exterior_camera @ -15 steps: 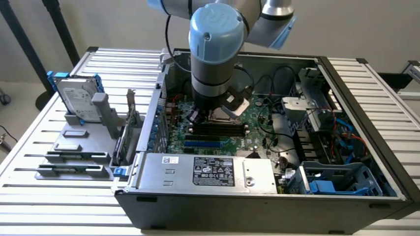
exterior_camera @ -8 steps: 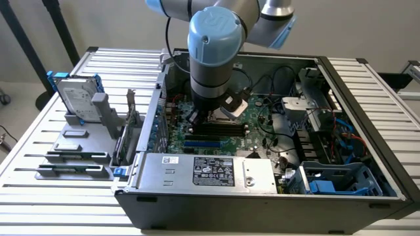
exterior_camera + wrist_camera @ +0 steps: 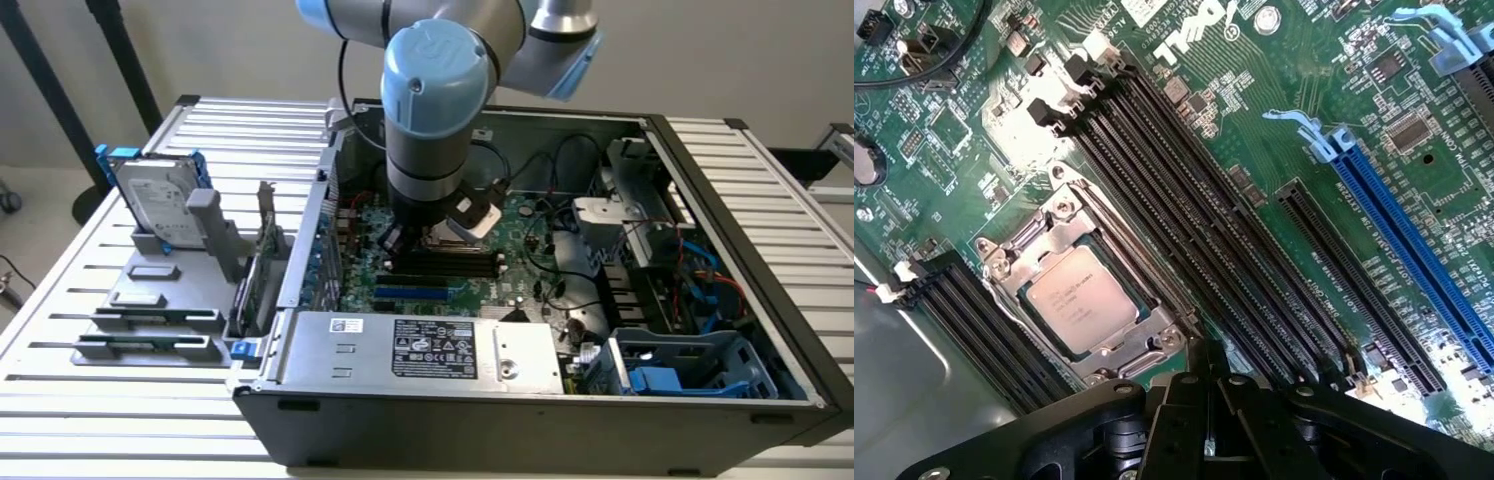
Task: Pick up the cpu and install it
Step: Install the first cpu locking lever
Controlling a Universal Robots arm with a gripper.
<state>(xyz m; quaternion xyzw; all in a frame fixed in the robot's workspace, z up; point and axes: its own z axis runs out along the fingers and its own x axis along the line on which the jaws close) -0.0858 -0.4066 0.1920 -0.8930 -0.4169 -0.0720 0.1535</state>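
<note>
The cpu [image 3: 1082,300] is lying flat in the motherboard socket [image 3: 1024,243], framed by the metal bracket, apparently seated, though the angle is making that hard to confirm. The tool [image 3: 1206,372] is hanging clenched just above the board, gripping nothing, beside the dark memory slots [image 3: 1184,210]. Pick and placement are looking done; the socket's retention frame is seeming closed over the chip.

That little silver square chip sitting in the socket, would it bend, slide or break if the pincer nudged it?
The cpu looks like a flat, rigid plate with a metal top, so it probably would not flex. Lying flat inside the socket frame, it seems unlikely to tip or roll. Its smooth lid could be slippery, and it is likely delicate.
</note>
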